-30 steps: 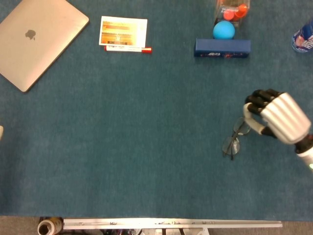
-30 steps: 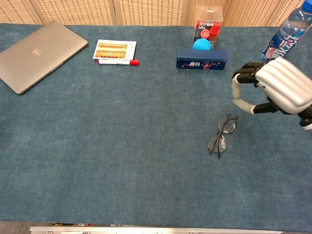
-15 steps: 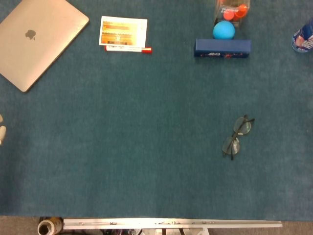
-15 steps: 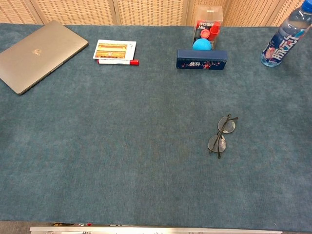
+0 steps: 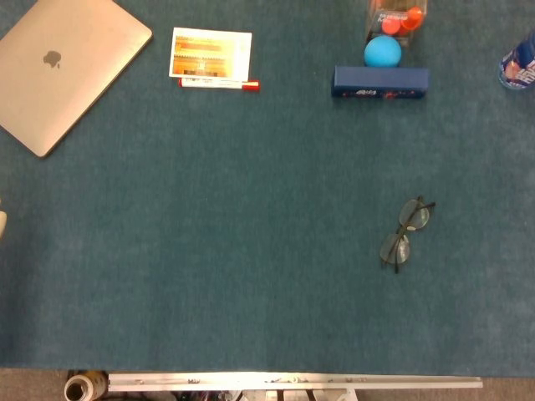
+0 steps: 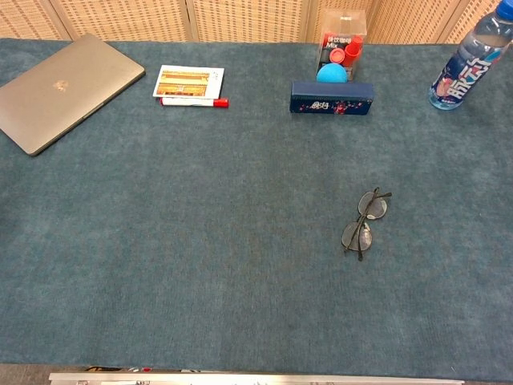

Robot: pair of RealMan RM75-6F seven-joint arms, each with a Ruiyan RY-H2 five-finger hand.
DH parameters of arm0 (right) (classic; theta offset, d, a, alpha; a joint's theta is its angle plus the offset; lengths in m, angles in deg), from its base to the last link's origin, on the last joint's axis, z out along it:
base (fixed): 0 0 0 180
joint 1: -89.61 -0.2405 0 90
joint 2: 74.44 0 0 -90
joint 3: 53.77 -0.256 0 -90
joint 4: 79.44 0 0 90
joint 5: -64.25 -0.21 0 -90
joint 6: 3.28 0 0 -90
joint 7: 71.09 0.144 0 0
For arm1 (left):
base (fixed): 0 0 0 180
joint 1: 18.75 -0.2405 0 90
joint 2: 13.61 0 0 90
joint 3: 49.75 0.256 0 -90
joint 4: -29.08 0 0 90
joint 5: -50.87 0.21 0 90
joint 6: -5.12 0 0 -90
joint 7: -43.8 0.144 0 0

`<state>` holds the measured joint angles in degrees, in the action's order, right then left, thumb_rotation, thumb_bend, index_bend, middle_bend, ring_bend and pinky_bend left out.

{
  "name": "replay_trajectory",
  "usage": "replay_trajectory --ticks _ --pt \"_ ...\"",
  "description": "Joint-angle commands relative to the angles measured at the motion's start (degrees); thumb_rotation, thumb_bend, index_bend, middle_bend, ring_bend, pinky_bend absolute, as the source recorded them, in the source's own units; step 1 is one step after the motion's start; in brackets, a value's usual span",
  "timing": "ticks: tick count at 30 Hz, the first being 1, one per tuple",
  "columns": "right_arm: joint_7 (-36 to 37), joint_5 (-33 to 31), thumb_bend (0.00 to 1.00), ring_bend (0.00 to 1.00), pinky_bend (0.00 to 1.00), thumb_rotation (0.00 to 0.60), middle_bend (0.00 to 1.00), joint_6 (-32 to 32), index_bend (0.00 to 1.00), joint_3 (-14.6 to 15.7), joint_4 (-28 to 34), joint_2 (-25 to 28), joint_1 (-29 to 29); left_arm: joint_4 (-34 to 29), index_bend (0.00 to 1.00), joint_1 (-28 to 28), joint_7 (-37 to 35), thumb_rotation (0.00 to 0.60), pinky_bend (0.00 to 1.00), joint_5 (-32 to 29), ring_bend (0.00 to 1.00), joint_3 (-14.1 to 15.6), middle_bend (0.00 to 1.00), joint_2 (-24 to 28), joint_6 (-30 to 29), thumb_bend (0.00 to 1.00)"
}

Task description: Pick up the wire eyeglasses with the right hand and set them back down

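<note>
The right hand was over the thin wire-framed eyeglasses (image 5: 406,233) a second ago, its white back and dark fingers curled just above the far lens; half a second ago it was already gone from both views, and it is out of sight now too. So I cannot tell whether it is spread or clenched at this moment, only that it grasps nothing I can see, because the glasses lie alone on the blue-green felt surface (image 5: 251,251). The left hand shows in neither view either, unless the pale sliver at the left edge of the head view belongs to it, which I cannot make out.

The glasses sit in the same spot and at the same angle as in the earlier pictures, on the right half of the surface, well apart from the dark blue box (image 5: 381,81) at the far edge. From that I judge that either the put-down is finished and the arm has retired, or the hand backed off without a grasp; the pictures do not settle which.

In the chest view the eyeglasses (image 6: 365,222) look light and fine: two roundish lenses in dark wire, lying flat and slanted, with the temple arms apparently folded.
</note>
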<state>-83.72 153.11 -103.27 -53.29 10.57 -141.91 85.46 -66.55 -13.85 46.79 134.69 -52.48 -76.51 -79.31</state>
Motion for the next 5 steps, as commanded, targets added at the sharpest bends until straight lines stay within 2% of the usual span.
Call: replay_trajectory --ticks 1,5 --pt "2.9 -1.0 0.3 0.41 0.57 0.6 0.56 -0.1 0.61 -0.9 -1.1 0.6 1.1 0.2 0.53 0.2 0.4 0.6 0.59 -0.3 0.42 0.1 0.55 -0.2 0.7 0.28" --pt "4.6 -1.8 0.3 0.41 0.57 0.6 0.56 0.5 0.61 -1.9 -1.7 1.0 1.5 0.7 0.53 0.6 1.3 0.6 0.59 -0.9 0.42 0.3 0.55 -0.8 1.9 0.28"
